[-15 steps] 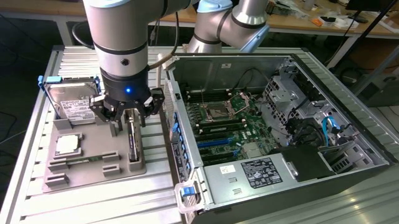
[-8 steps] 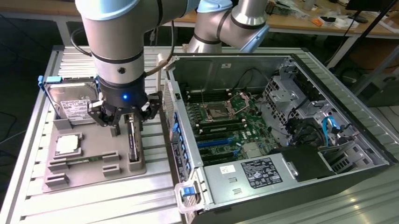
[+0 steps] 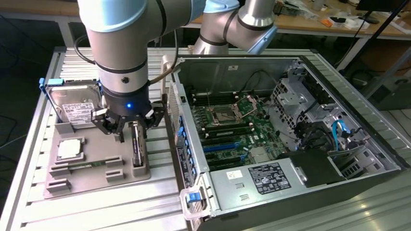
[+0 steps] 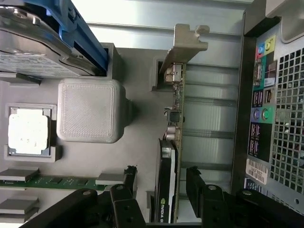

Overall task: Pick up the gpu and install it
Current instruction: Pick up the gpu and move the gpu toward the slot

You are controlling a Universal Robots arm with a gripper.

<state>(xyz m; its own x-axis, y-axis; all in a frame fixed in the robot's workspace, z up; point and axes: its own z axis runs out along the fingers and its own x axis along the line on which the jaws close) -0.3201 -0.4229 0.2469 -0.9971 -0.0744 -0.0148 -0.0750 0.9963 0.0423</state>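
1. Arm pose. The arm (image 3: 119, 43) descends steeply from the top of the exterior view, on that view's left of the open computer case (image 3: 237, 72). Its wrist points down at the grey tray (image 3: 96, 180). The gripper (image 3: 134, 130) hangs directly over the graphics card (image 3: 137, 151).

2. Gripper state. The fingers (image 4: 130, 178) stand apart, one on each side of the card. Neither is pressed against it, and nothing is clamped.

3. Card location. The card stands on its long edge in a slot of the tray, on the side nearest the case. It has not been lifted.

4. View differences.
- The exterior view shows the inside of the case and its circuit board (image 3: 231, 125). It also shows the hard drive (image 3: 76, 108) upright at the far end of the tray and the processor (image 3: 69, 150) lying flat.
- The wrist view shows the card edge-on, with its metal bracket (image 4: 187, 45), a memory stick (image 4: 57, 180) and the ports on the case's rear panel (image 4: 261, 109).

5. Card orientation. The long axis runs along the tray, roughly parallel to the case's side wall. The bracket end points toward the hard-drive end of the tray. The black cooler end (image 4: 164, 190) sits between the fingers.
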